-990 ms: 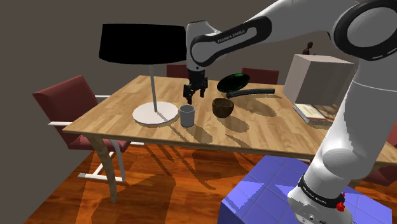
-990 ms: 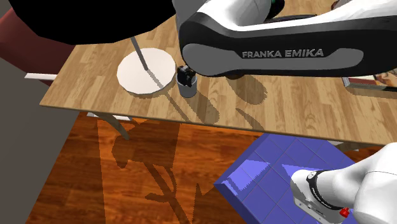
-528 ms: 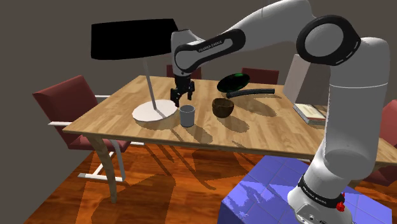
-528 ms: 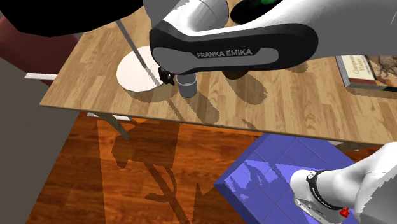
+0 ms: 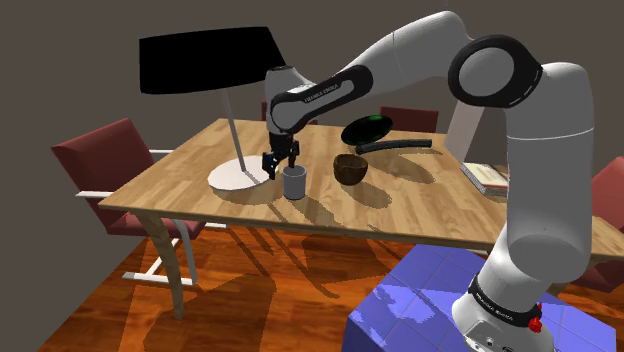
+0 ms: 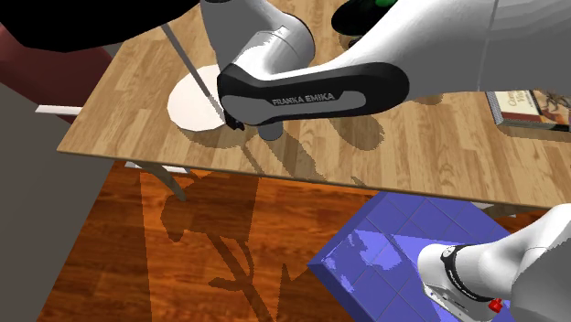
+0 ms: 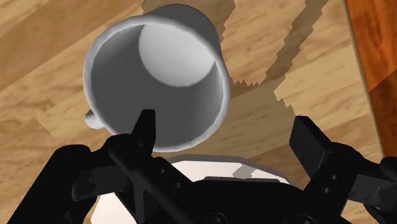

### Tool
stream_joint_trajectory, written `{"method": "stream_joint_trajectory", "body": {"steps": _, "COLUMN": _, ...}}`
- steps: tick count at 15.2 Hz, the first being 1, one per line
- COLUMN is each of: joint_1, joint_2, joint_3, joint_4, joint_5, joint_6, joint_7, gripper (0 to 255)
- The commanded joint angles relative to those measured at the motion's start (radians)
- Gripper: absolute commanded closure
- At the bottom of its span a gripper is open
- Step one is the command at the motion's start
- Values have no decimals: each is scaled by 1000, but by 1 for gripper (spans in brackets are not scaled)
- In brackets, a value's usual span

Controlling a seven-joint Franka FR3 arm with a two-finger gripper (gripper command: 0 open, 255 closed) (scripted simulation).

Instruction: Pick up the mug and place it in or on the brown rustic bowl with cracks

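The mug (image 5: 294,182) is set upright on the table (image 5: 420,200) beside the lamp base (image 5: 243,178). The gripper (image 5: 277,165) is held spread just above, off-centre; if lowered so, the rim could be struck and the mug toppled

- One wooden desk (image 5: 170,185), one white robot arm (image 5: 540,180), one blue stand (image 5: 410,305).
- One grey mug (image 5: 293,181), one brown bowl (image 5: 349,167), one black pan (image 5: 368,128) with a green inside.
- One lamp (image 5: 205,62), black-shaded, on a round white base.
- Two black fingers (image 7: 145,130).
- Four red chairs (image 5: 100,160) at the desk.
- One pale box (image 5: 475,135), with one book (image 5: 488,178) beside it.
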Motion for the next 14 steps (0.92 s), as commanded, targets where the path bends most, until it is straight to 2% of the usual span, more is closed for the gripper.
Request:
{"method": "stream_joint_trajectory", "body": {"steps": 1, "joint_1": 1, "joint_2": 39, "joint_3": -5, "joint_4": -5, "joint_5": -2, "joint_6": -46, "joint_7": 3, "gripper": 0}}
{"method": "stream_joint_trajectory", "body": {"steps": 8, "joint_1": 3, "joint_2": 39, "joint_3": -7, "joint_4": -5, "joint_5": 0, "joint_6": -45, "joint_7": 3, "gripper": 0}}
{"method": "stream_joint_trajectory", "body": {"steps": 9, "joint_1": 5, "joint_2": 44, "joint_3": -7, "joint_4": -5, "joint_5": -2, "joint_6": -41, "joint_7": 5, "gripper": 255}}
{"method": "stream_joint_trajectory", "body": {"steps": 14, "joint_1": -1, "joint_2": 50, "joint_3": -10, "joint_4": -16, "joint_5": -3, "joint_6": -24, "joint_7": -1, "gripper": 255}}
